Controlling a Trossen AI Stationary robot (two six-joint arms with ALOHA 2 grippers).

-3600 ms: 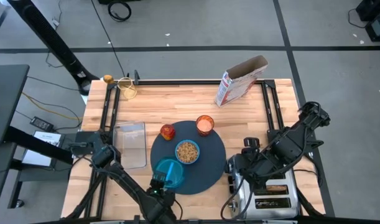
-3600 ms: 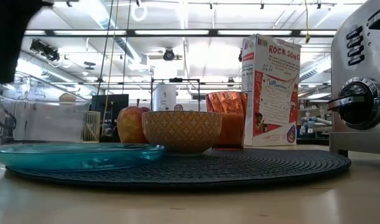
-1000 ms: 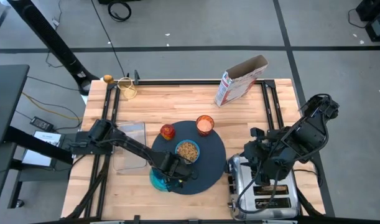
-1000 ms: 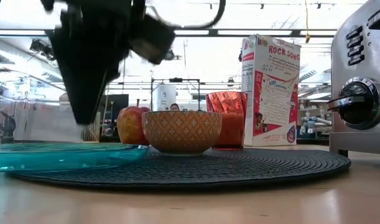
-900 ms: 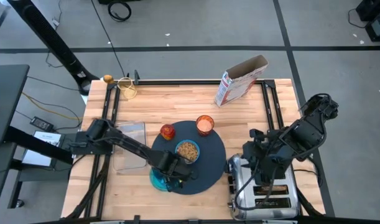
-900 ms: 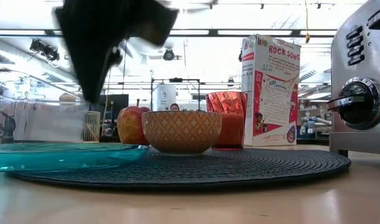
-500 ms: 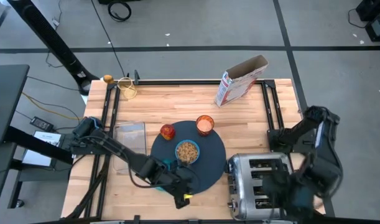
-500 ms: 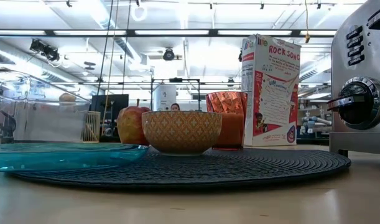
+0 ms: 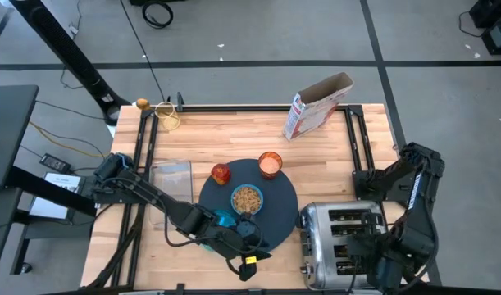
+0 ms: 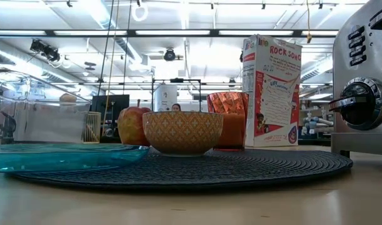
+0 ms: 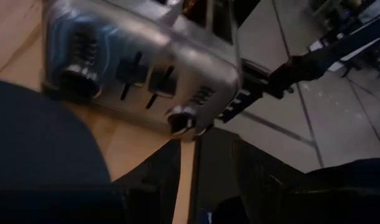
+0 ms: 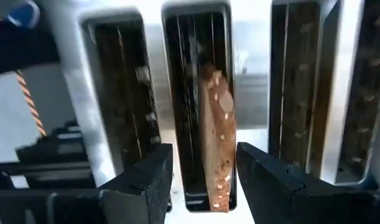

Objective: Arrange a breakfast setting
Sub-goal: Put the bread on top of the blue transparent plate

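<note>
Toast slice (image 12: 216, 137) sits in toaster (image 12: 196, 62); hidden from above.

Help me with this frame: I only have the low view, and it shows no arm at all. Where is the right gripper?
Observer: The right gripper hangs over the chrome four-slot toaster, jaws open.
Operator: Is anything in the toaster?
Observer: A brown toast slice stands in one slot, between those jaws, with a gap on each side.
Operator: And the left gripper?
Observer: The left gripper sits at the edge of the large dark-grey round mat nearest the robot, with its arm crossing over the teal plate.
</note>
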